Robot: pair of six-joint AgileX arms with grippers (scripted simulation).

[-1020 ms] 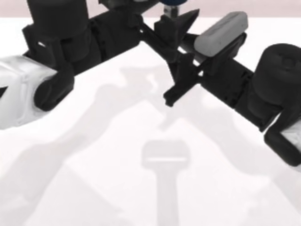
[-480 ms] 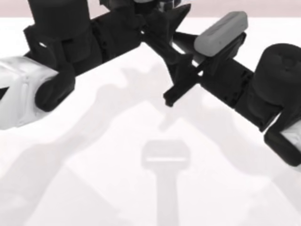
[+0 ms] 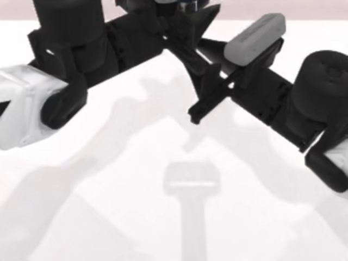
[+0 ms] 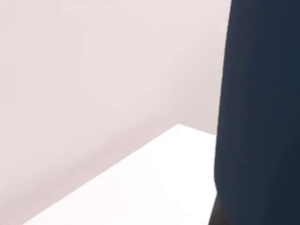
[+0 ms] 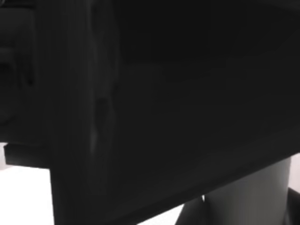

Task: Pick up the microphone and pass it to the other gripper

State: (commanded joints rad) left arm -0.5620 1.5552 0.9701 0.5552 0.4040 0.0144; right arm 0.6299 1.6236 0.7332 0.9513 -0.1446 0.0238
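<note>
The microphone's dark navy head [image 4: 258, 93] fills one side of the left wrist view, very close to the camera. In the top view only a grey sliver of the microphone [image 3: 190, 5] shows at the far edge. My left gripper [image 3: 198, 19], the other gripper with pointed triangular fingers, sits at the top centre, shut on the microphone. My right gripper [image 3: 191, 81] hangs just below it, open, with one long finger [image 3: 204, 106] pointing down-left and nothing between its fingers. The right wrist view is dark.
A light grey oblong block [image 3: 254, 35] rides on my right arm's wrist. Both black arms cross the far half of the white table [image 3: 109, 206]. A pale wall [image 4: 93, 70] rises behind the table's far edge.
My left gripper has moved toward the far edge with the microphone, whose blue head has left the top view. My right arm has hardly moved.
</note>
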